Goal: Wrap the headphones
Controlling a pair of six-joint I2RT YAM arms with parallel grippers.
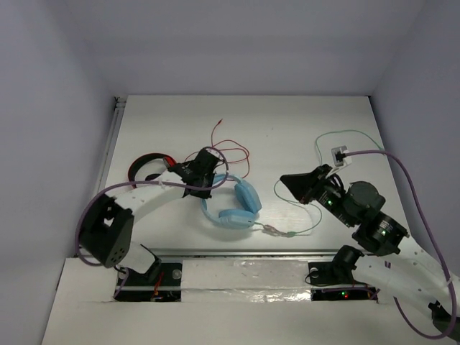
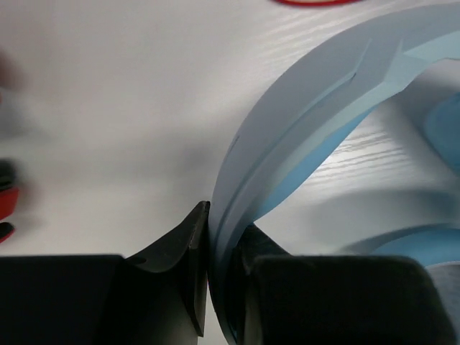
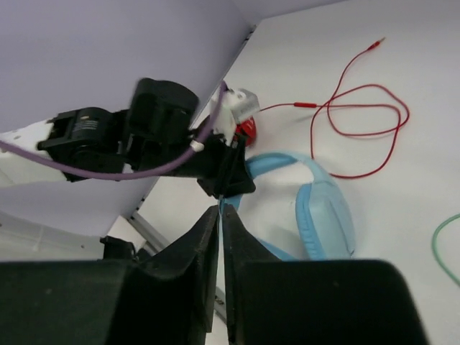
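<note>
The light blue headphones (image 1: 241,203) lie at the table's middle, ear cups toward the right. My left gripper (image 1: 208,178) is shut on their headband, which runs up between its fingers in the left wrist view (image 2: 316,108). The thin pale green cable (image 1: 309,230) leaves the near ear cup, loops right and runs on along the table beneath my right gripper (image 1: 282,184). That gripper is shut, with nothing pinched between its jaws in the right wrist view (image 3: 221,212). This view also shows the headphones (image 3: 323,215), the left gripper (image 3: 226,169) and a bit of cable (image 3: 440,244).
Red-and-black headphones (image 1: 147,167) lie left of the left gripper, their red cable (image 1: 231,144) looped on the table behind the blue ones. More green cable (image 1: 345,132) arcs at the back right. Grey walls enclose the table on three sides.
</note>
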